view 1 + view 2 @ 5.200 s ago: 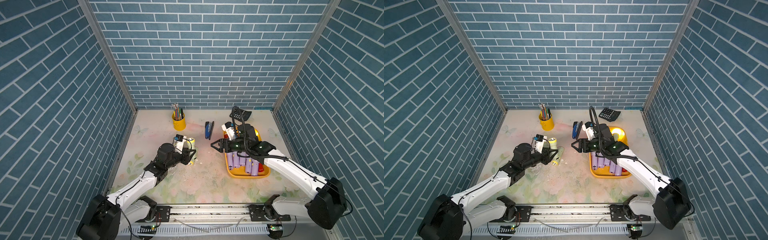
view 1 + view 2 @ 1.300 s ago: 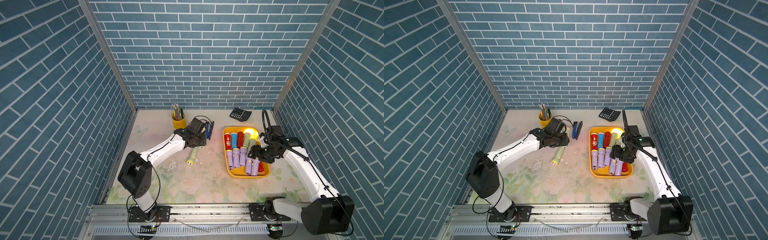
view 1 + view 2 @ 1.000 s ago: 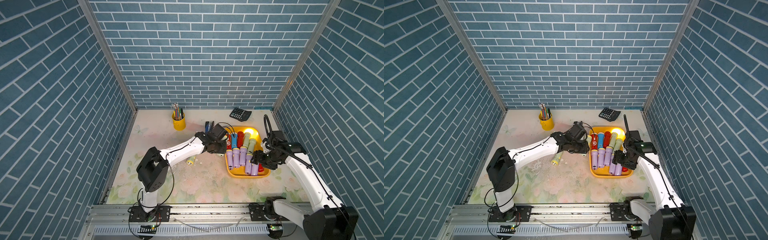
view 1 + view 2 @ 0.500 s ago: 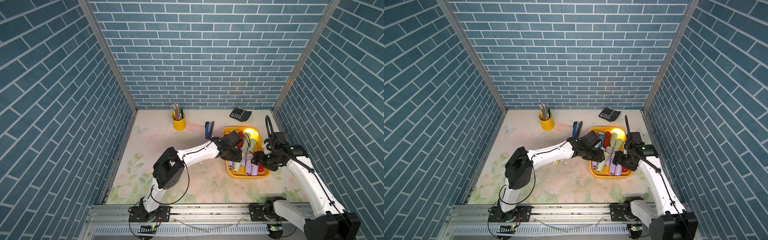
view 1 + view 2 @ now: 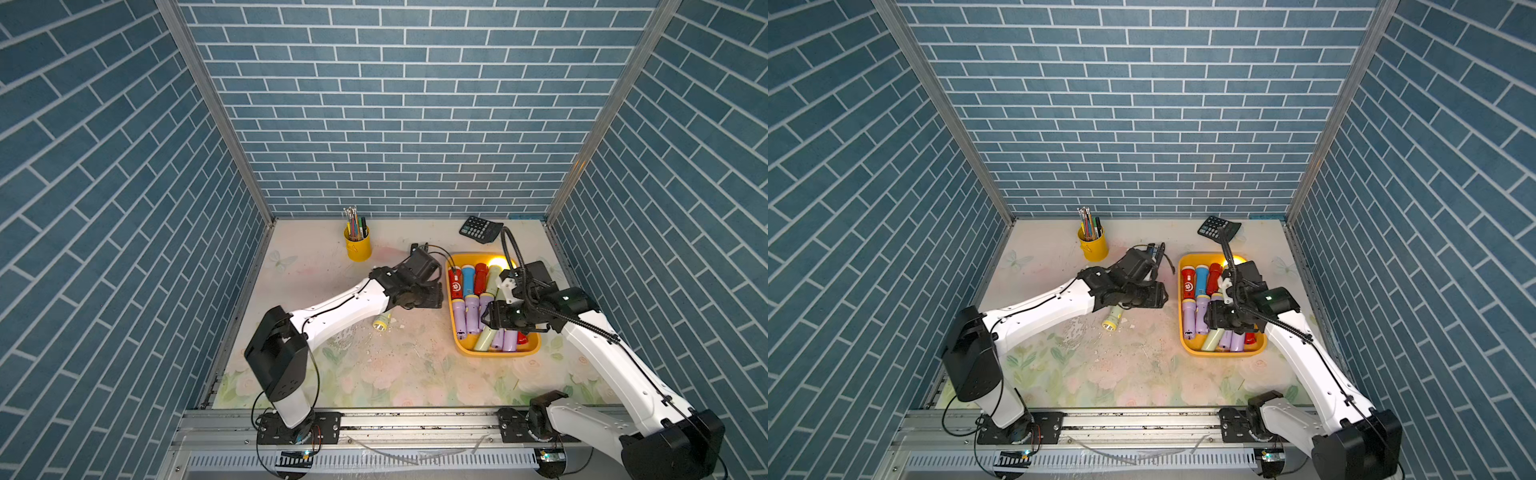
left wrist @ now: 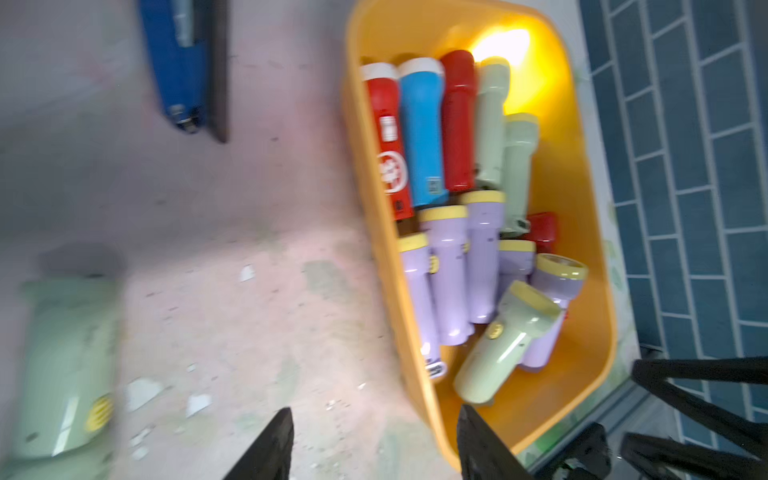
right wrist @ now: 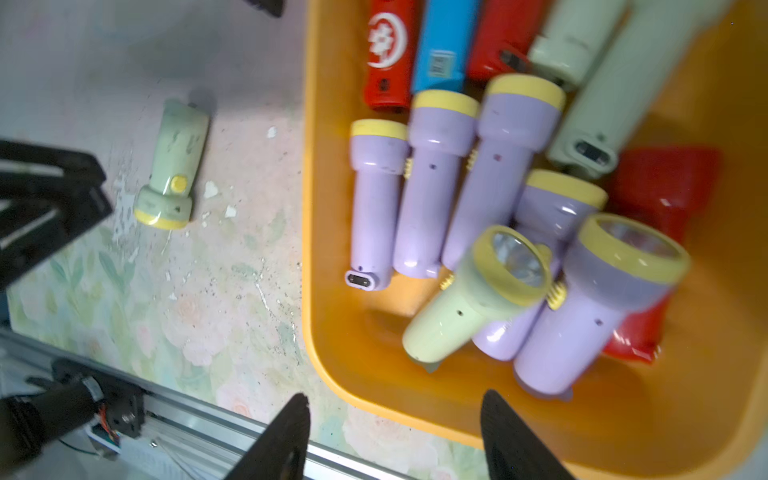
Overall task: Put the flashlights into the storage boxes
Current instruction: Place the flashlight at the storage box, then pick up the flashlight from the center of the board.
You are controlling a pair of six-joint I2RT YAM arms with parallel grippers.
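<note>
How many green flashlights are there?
4. One green flashlight lies on the table outside the tray. In the tray: two long green flashlights side by side at the far end, and a short green flashlight atop the lilac flashlights. Others may hide underneath.

The left gripper [image 6: 372,419] hung over the tray [image 5: 494,353] half a second ago; it has since drawn back to the table just beside the tray's left wall, jaws apart and empty. A pale green flashlight [image 5: 484,338] that was not in the tray a second ago now lies slantwise at its near end, its head propped on the lilac ones. The right gripper [image 7: 395,399], over the tray's right side a second ago, has shifted left, close to that flashlight.
</note>
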